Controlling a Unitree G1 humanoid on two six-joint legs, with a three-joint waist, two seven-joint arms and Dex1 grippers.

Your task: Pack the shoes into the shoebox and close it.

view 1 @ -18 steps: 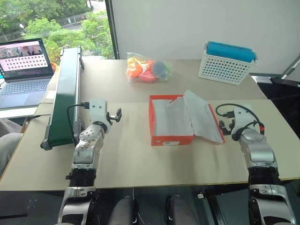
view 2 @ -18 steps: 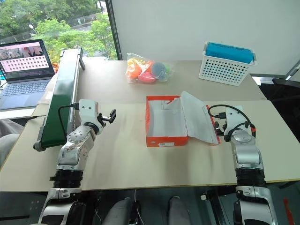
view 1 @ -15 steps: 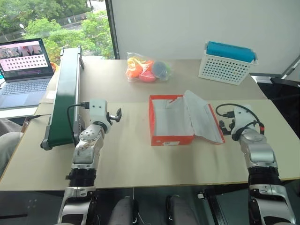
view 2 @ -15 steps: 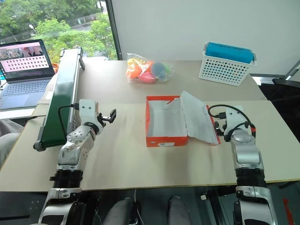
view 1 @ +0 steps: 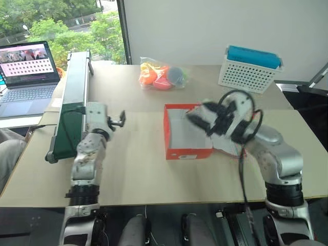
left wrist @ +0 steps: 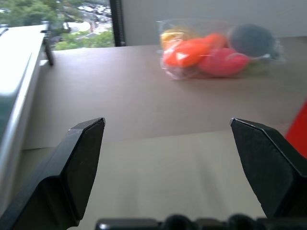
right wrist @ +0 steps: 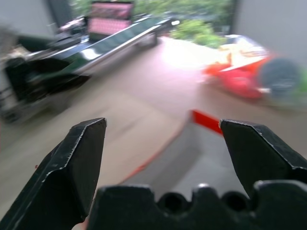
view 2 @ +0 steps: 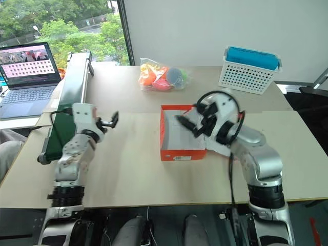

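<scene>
Shoebox (view 1: 187,134) sits open and shoeless mid-table (lid folded right), while the right gripper (view 1: 205,119), jaws apart and empty, has swung over it; left gripper (view 1: 121,119) likewise spread, so packing is unstarted.

- The right gripper (view 1: 205,119) is smeared with blur over the shoebox (view 1: 187,151), hiding part of its lining and lid.
- The laptop (view 1: 26,72) is cut off at the edge.
- The toys in the bag (left wrist: 217,47) look soft and blurry.
</scene>
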